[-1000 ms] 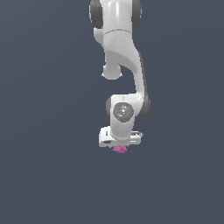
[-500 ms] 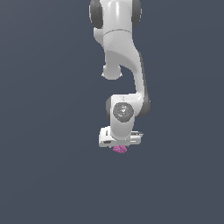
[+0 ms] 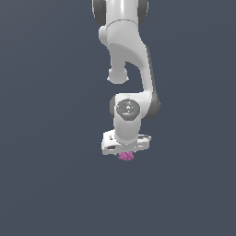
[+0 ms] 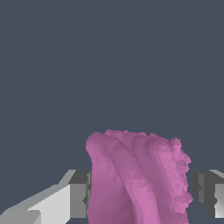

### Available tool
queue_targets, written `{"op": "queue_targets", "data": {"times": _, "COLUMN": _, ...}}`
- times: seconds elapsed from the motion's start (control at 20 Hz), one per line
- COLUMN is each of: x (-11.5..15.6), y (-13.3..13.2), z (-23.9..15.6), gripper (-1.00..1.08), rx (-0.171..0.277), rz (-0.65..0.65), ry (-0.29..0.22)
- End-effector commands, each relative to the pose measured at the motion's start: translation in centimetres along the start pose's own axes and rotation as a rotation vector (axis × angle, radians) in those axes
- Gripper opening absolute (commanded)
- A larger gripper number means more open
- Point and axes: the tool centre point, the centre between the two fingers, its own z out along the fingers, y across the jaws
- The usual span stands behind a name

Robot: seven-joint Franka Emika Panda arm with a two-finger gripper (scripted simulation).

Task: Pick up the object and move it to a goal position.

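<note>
- Exterior view: the white Panda arm (image 3: 126, 55) hangs down from the top edge of the picture against a plain dark blue-grey ground, its links bending through a round joint (image 3: 127, 109) with a dark hub.
- Below that joint the white gripper (image 3: 126, 154) sits slightly tilted, its wide body running across, with the end toward the exterior view's left a little lower than the other.
- The magenta-pink coral-like object (image 3: 126, 156) pokes out directly under the gripper body, touching it, and is clearly narrower than the gripper is wide. Only its lower lumpy part shows; the rest is hidden by the gripper.
- In this view the fingers themselves are too small and too hidden to make out, so their state cannot be read here.
- No edge of a tabletop can be made out; the ground is a uniform colour around the arm.
- Wrist view: the object (image 4: 138, 179) fills the lower middle of the picture, a ridged pink mass of long finger-like lobes with bumpy tips along one side.
- One of the fingers (image 4: 78, 192), grey with a dark pad, lies right against one flank of the object; the other shows beyond the opposite flank, with a thin strip of background between its pad and the bumpy tips.
- The object sits between the two fingers, which are clamped around it.
- Behind the object there is only the flat dark blue-grey ground.
</note>
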Motion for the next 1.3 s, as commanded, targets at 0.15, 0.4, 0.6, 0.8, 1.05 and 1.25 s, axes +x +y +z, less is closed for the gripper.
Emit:
{"op": "queue_targets", "data": {"times": 0.15, "x": 1.6, "y": 0.7, "z": -5.4, "gripper": -1.0, "rx": 0.008, "rz": -0.072, "ry": 0.06}}
{"op": "queue_targets", "data": {"times": 0.4, "x": 3.1, "y": 1.5, "z": -12.1, "gripper": -1.0, "rx": 0.02, "rz": -0.163, "ry": 0.132}}
{"op": "queue_targets", "data": {"times": 0.6, "x": 4.0, "y": 2.1, "z": -17.9, "gripper": -1.0, "rx": 0.032, "rz": -0.24, "ry": 0.193}}
{"op": "queue_targets", "data": {"times": 0.8, "x": 4.7, "y": 2.7, "z": -23.4, "gripper": -1.0, "rx": 0.044, "rz": -0.314, "ry": 0.252}}
{"op": "queue_targets", "data": {"times": 1.05, "x": 5.1, "y": 3.3, "z": -29.6, "gripper": -1.0, "rx": 0.059, "rz": -0.394, "ry": 0.317}}
{"op": "queue_targets", "data": {"times": 1.25, "x": 5.3, "y": 3.8, "z": -33.3, "gripper": -1.0, "rx": 0.069, "rz": -0.442, "ry": 0.355}}
